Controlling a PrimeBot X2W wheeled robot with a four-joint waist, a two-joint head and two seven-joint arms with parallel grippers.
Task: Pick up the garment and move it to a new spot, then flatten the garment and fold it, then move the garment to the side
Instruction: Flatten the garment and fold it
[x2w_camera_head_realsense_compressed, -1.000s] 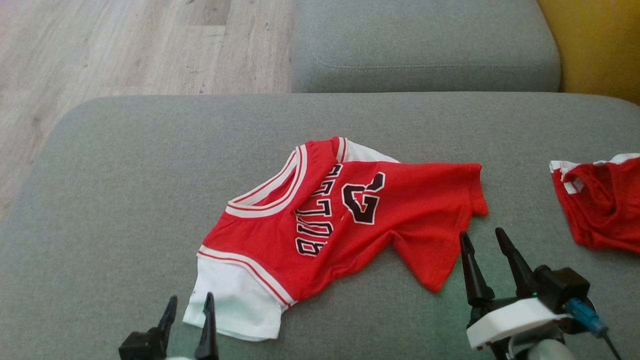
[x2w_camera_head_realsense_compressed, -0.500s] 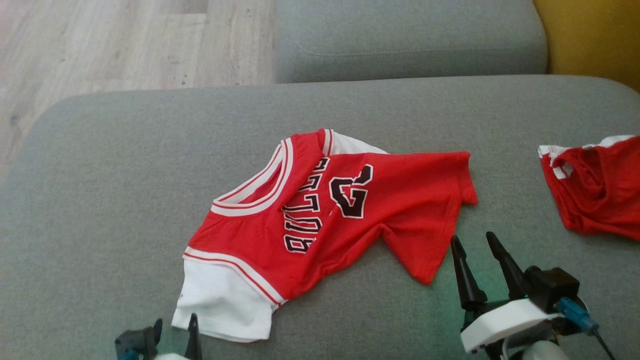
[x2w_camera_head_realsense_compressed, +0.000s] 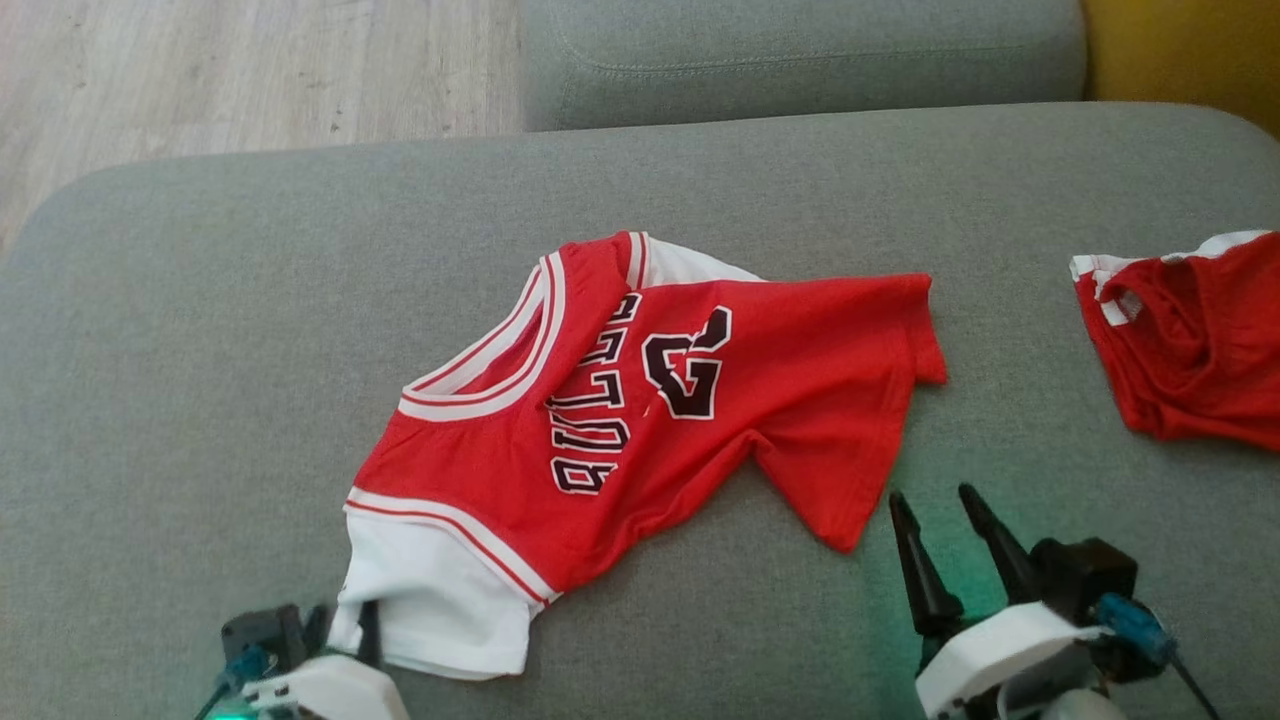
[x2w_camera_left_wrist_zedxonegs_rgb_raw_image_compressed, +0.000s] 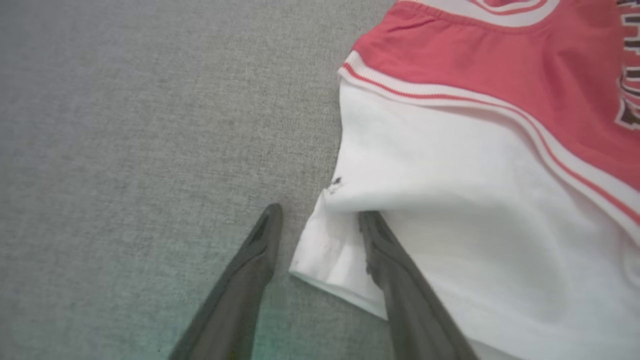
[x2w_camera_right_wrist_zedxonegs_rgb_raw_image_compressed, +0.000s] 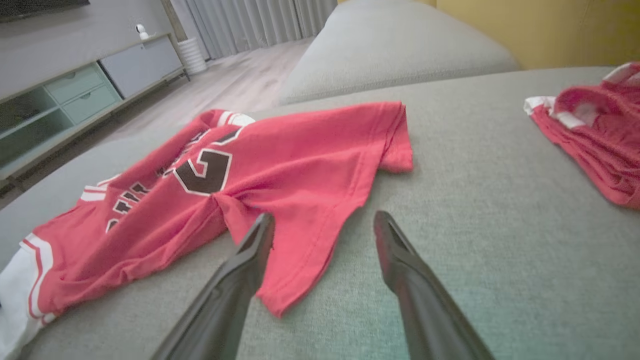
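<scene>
Far left, low down: left jaws, spread apart, not pinching yet. Fingers (x2w_camera_left_wrist_zedxonegs_rgb_raw_image_compressed: 255, 265) down by the sofa (x2w_camera_head_realsense_compressed: 200, 350), one each side of the corner of the white sleeve (x2w_camera_left_wrist_zedxonegs_rgb_raw_image_compressed: 450, 210). One over bare grey, the other tucked in by the white fold. So sleeve corner right btwn them. Touching or just beside? Can't tell.

Middle: jersey (x2w_camera_head_realsense_compressed: 640, 400), red w/ black letters, lying on the sofa seat, a bit bunched. Long way: from white sleeve, low left, up to red hem, high right.

Next to that: red hem corner (x2w_camera_head_realsense_compressed: 845, 530), pointy, poking down toward right jaws. Wide apart too, holding nothing. Fingers (x2w_camera_right_wrist_zedxonegs_rgb_raw_image_compressed: 400, 260) just beside that corner, w/ the corner a bit to their left. In the wrist view, one finger in front of the red edge, the other over bare grey.

Far right: another red cloth (x2w_camera_head_realsense_compressed: 1190, 350), well apart from all this.

Best guess: pick-up step. Left side nearer, at its spot, needs only a squeeze. For right side: a small slide left to get the hem corner btwn fingers. Then up w/ both ends together, along the long way, so less sag in the middle.
</scene>
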